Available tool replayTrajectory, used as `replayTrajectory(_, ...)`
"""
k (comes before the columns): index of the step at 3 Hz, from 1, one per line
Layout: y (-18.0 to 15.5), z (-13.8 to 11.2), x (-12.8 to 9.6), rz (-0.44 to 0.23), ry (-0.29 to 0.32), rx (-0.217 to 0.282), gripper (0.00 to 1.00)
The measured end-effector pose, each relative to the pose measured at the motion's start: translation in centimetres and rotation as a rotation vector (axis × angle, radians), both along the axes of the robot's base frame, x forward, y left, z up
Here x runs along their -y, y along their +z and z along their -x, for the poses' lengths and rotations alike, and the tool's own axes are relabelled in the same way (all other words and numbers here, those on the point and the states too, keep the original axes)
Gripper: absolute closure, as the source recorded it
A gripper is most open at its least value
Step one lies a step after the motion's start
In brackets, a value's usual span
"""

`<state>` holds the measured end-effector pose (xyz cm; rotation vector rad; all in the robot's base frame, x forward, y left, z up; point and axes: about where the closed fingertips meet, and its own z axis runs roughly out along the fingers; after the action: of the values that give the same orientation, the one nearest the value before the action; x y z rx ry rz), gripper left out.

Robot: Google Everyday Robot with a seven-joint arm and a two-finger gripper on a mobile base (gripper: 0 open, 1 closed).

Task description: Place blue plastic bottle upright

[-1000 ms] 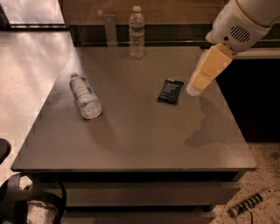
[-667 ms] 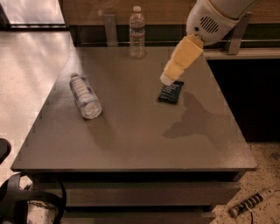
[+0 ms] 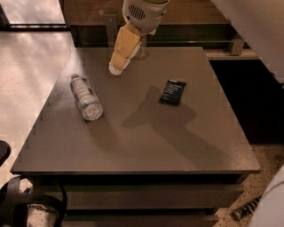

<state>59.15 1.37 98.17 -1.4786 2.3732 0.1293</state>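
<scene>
Gripper (image 3: 116, 69) is hanging above the far-left part of the desk (image 3: 146, 150), angling down and to the left from the white arm housing (image 3: 143, 10) at the top of the view. Its tan fingers (image 3: 124, 46) are wide open, and they are holding nothing. Blue plastic bottle (image 3: 85, 97) is lying on its side on the left part of the desk, apart from the gripper and nearer the front than the gripper's tip. Its cap end is pointing toward the far-left corner and its base is facing the near edge. Ribbed clear body is showing along its length. Second clear bottle (image 3: 143, 49) is standing at the far edge of the desk, mostly hidden behind the gripper. Small dark packet (image 3: 173, 91) is lying flat on the right half, well apart from the blue plastic bottle. Arm's shadow (image 3: 155, 116) is falling across the middle of the desk, just beside the packet. Pale floor (image 3: 26, 66) is showing to the left.
</scene>
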Motion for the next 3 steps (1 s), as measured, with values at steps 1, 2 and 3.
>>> replayTrajectory(1, 0.0, 0.0, -0.1, -0.001, 0.001, 0.002, 0.00)
replayTrajectory(2, -0.8, -1.2, -1.2, 0.006, -0.085, -0.015, 0.00)
replayTrajectory(3, -1.8, -2.2, -2.6, 0.038, -0.205, -0.055, 0.00)
